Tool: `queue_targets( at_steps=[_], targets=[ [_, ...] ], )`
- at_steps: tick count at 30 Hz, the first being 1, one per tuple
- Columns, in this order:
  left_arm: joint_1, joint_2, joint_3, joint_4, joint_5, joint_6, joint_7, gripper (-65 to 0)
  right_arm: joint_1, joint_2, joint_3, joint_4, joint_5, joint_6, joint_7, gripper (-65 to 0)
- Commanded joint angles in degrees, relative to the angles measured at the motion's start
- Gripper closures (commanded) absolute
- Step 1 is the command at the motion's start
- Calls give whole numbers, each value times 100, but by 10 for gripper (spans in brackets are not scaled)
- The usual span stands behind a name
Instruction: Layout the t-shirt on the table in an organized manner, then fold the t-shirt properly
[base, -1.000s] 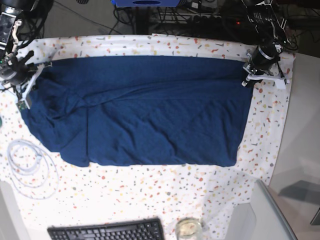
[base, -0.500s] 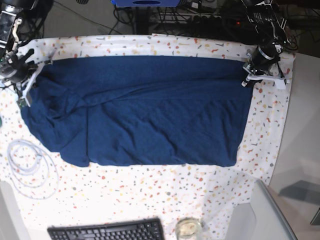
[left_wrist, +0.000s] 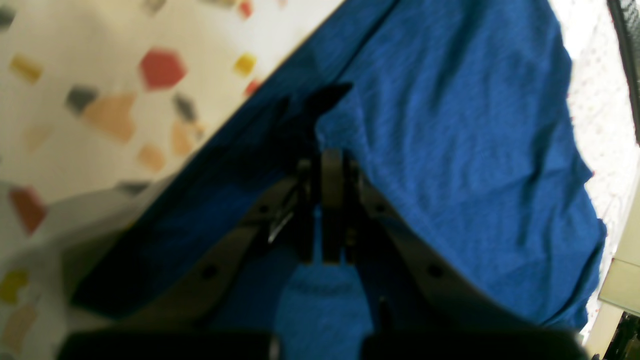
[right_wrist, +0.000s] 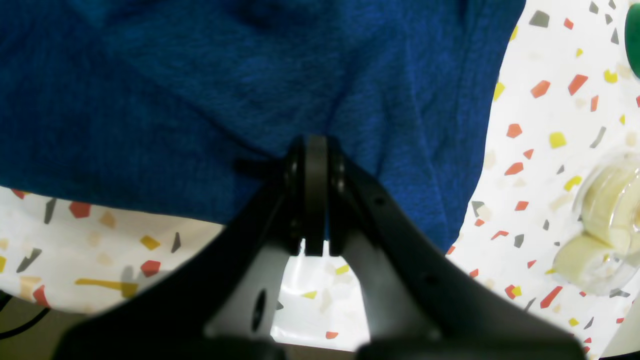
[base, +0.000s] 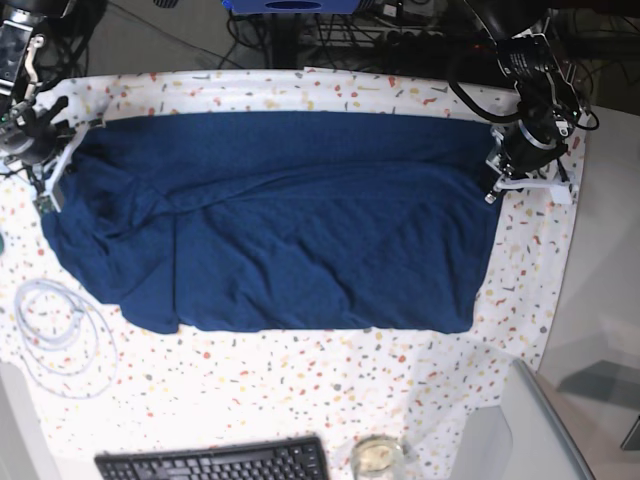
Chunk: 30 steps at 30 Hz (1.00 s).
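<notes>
the left gripper (left_wrist: 327, 165) is clamped tight on a pinch of the t-shirt (left_wrist: 450, 150), its jaws pressed together with dark blue fabric bunched right at the tips and spilling back between the finger frames. just beside it on one side the speckled table (left_wrist: 100, 75) shows bare; on the other, the cloth runs away from the tips in soft wrinkles to a far edge

the right gripper (right_wrist: 314, 170) is likewise closed hard, biting the t-shirt (right_wrist: 200, 75) just in from its edge, with the table (right_wrist: 540, 115) showing beneath the jaws and off to the side. a clear cup (right_wrist: 605, 220) of pale contents sits well apart from it

from above, the right gripper (base: 50, 160) and left gripper (base: 497, 172) hold opposite far corners of the t-shirt (base: 300, 220), which lies spread wide between them on the table (base: 300, 380), creased and rumpled near the right gripper
</notes>
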Motion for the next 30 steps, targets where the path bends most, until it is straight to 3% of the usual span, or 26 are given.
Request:
queue_targets(
  at_steps=[1, 13, 17, 30],
  targets=[
    [-99, -44, -7, 99, -96, 8, -65, 0, 38, 87, 11, 80, 37, -14, 78, 0],
    [-486, -27, 2, 28, -104, 34, -65, 0, 38, 87, -7, 80, 45, -14, 78, 0],
    [-556, 0, 2, 28, -104, 359, -91, 0, 38, 87, -7, 80, 45, -14, 78, 0],
    [-908, 43, -7, -526, -104, 377, -109, 0, 38, 87, -7, 80, 45, -14, 78, 0]
  ],
)
